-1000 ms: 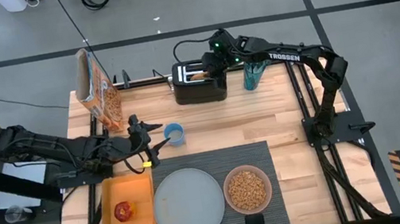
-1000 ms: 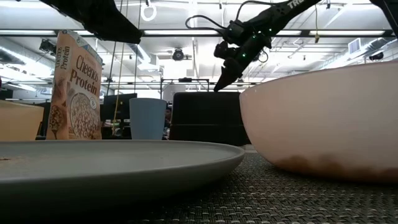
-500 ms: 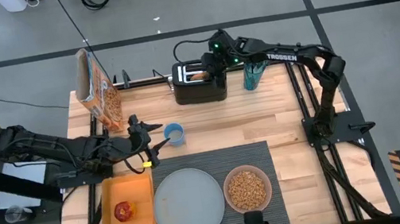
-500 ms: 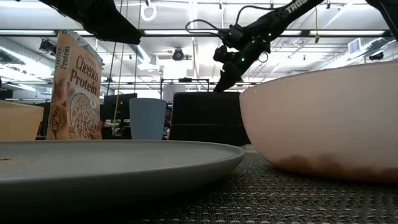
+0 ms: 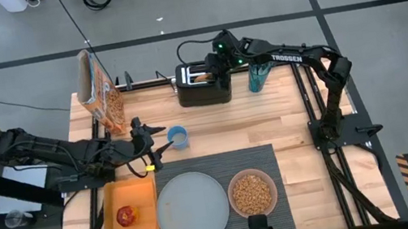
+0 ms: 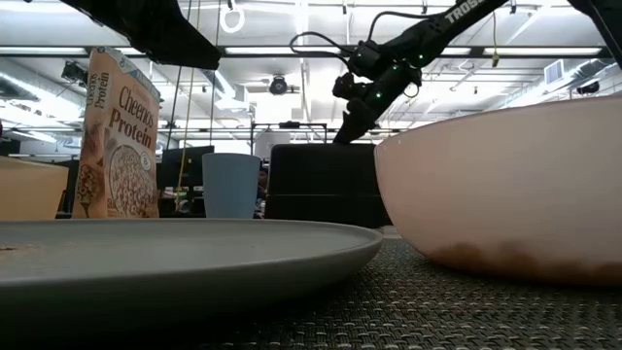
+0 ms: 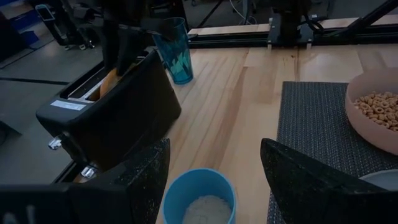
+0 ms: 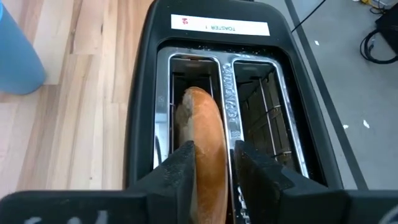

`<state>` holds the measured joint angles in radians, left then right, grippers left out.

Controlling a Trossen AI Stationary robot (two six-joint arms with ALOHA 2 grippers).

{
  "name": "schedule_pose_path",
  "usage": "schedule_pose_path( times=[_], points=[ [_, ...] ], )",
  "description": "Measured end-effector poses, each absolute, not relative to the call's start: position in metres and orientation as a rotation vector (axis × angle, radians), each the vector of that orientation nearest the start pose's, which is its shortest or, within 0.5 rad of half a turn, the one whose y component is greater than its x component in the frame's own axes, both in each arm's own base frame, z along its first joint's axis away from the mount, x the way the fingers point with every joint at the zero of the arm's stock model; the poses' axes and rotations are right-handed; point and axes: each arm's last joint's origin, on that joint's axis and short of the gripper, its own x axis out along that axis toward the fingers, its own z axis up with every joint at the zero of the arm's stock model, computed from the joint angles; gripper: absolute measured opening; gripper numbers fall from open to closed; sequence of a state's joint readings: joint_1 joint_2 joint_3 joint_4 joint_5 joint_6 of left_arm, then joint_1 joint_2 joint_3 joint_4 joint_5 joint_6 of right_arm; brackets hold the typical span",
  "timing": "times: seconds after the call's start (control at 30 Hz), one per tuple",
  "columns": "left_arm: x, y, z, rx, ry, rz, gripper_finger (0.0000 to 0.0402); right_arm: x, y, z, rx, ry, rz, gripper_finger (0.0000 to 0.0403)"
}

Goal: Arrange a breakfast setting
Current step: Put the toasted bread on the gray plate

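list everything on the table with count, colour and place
placemat: 1, dark grey, front centre
plate: 1, pale grey, on placemat
bowl: 1, pink, holds cereal, right of plate
cereal box: 1, orange, back left
toaster: 1, black, back centre
bagel half: 1, tan, in a toaster slot
small cup: 1, blue, behind plate
tumbler: 1, teal, right of toaster
tray: 1, orange, front left
apple: 1, red, on tray
left claw: open, beside small cup
right claw: astride bagel half above toaster
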<state>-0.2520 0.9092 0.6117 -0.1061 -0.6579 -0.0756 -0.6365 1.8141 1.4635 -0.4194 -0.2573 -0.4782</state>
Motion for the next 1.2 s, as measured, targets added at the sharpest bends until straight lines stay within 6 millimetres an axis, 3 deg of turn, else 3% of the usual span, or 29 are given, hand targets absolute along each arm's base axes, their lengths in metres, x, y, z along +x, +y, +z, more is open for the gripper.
schedule_pose_path(
  times=[0.37,0.7,0.87,1.03,1.1,1.2],
  points=[
    [0.191,-0.031,0.262,0.105,0.350,0.414,0.0258,0.328,-0.233,0.268,-0.140,0.758,-0.193,0.0069],
    [0.191,-0.031,0.262,0.104,0.350,0.414,0.0258,0.322,-0.224,0.312,-0.204,0.693,-0.244,0.0068],
    [0.191,-0.031,0.262,0.105,0.350,0.414,0.0258,0.316,-0.203,0.351,-0.255,0.609,-0.233,0.0068],
    [0.191,-0.031,0.262,0.105,0.350,0.414,0.0258,0.306,-0.167,0.388,-0.254,0.469,-0.114,0.0068],
    [0.191,-0.031,0.262,0.106,0.350,0.413,0.0258,0.304,-0.152,0.396,-0.208,0.418,-0.004,0.0068],
    [0.192,-0.031,0.262,0.115,0.348,0.412,0.0258,0.310,-0.133,0.390,-0.137,0.411,0.182,0.0068]
  ],
)
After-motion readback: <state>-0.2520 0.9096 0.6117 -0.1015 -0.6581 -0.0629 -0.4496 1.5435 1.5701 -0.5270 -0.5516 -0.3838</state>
